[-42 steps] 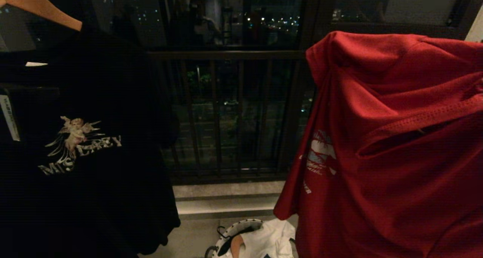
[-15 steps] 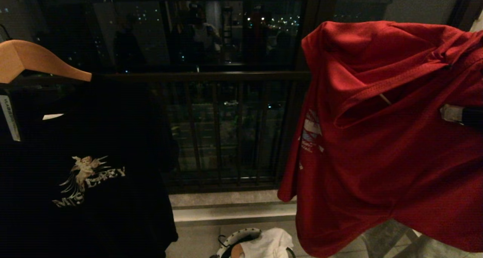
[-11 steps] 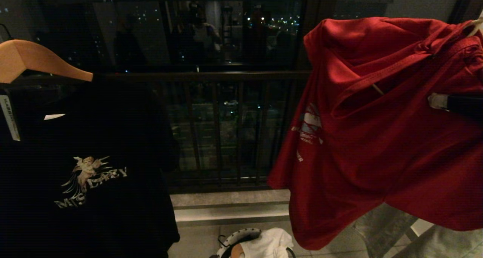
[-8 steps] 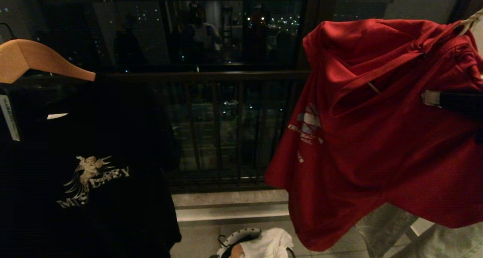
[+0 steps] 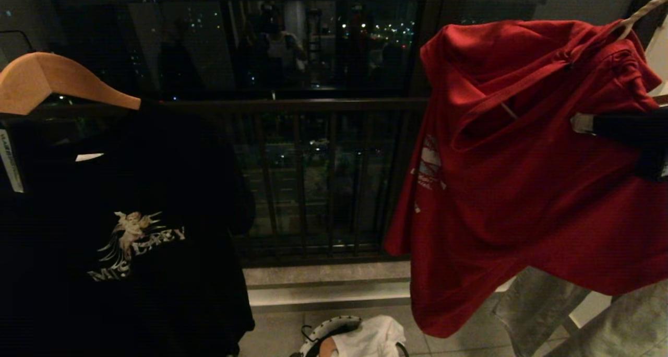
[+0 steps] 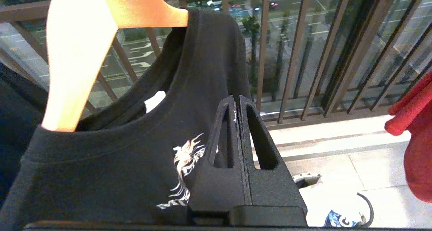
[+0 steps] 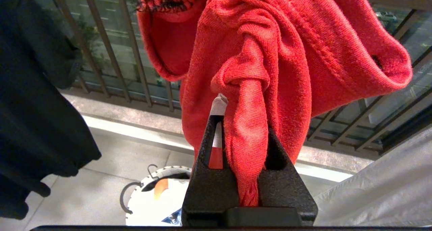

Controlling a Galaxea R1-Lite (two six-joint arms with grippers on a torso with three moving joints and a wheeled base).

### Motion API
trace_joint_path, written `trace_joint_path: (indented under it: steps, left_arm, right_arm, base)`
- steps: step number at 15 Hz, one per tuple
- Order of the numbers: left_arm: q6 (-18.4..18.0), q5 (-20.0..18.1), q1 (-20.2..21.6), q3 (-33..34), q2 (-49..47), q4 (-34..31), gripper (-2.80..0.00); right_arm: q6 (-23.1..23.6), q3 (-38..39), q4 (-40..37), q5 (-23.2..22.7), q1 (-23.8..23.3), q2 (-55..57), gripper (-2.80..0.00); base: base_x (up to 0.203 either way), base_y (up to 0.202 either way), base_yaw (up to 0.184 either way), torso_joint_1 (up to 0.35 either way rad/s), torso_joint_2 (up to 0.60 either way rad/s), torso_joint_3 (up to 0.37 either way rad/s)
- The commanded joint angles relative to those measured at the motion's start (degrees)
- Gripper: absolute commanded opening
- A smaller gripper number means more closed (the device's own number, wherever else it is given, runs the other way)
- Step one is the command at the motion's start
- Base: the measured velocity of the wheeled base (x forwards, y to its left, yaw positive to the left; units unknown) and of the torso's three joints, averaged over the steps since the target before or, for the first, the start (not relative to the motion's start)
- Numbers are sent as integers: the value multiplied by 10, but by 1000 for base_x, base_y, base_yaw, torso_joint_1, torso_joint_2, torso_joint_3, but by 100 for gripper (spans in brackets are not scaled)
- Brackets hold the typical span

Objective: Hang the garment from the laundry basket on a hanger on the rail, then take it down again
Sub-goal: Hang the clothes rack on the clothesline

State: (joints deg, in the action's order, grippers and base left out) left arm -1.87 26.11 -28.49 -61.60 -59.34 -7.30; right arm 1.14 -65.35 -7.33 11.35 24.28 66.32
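Right gripper [image 7: 241, 123] has its jaws clamped on a bunched fold of the red short-sleeved T-shirt with white chest print [image 5: 522, 179]; a white fabric tag sits pinched at one finger. In the head view the black gripper comes in from the right edge, level, against the shirt's upper right part.

The shirt hangs crumpled and skewed at the right — a twisted beige rope pokes out of it near the top right corner. Whether the rope hangs from a rail cannot be told.

Left gripper [image 6: 237, 101] — jaws pressed together, holding nothing, just in front of the black T-shirt with pale print [image 5: 120, 216]. That shirt hangs on a thick wooden hanger [image 5: 57, 83] at the left.

The small round basket with a black-and-white patterned rim [image 5: 326, 330] stands on the tiled floor, below and between the two shirts, holding a white garment [image 5: 370, 338]. Dark metal balcony railing [image 5: 313, 174] runs behind.
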Motion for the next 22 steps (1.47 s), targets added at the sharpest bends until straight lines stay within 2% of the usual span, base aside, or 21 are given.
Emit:
trace_joint_path:
  steps: [1, 11, 16, 22]
  left_arm:
    - [-1, 2, 1, 0, 0, -1, -280]
    - [-1, 2, 1, 0, 0, -1, -280]
    - [-2, 2, 1, 0, -1, -1, -280]
    - [-2, 2, 1, 0, 0, -1, -280]
  right_arm:
    - [0, -1, -1, 1, -1, 4, -280]
    - [2, -9, 0, 1, -6, 13, -280]
    - [1, -29, 10, -5, -41, 39, -280]
    - [2, -58, 10, -5, -46, 80, -280]
  base:
    - [0, 0, 0, 0, 0, 0]
    - [0, 0, 0, 0, 0, 0]
    - [0, 0, 0, 0, 0, 0]
    - [0, 0, 0, 0, 0, 0]
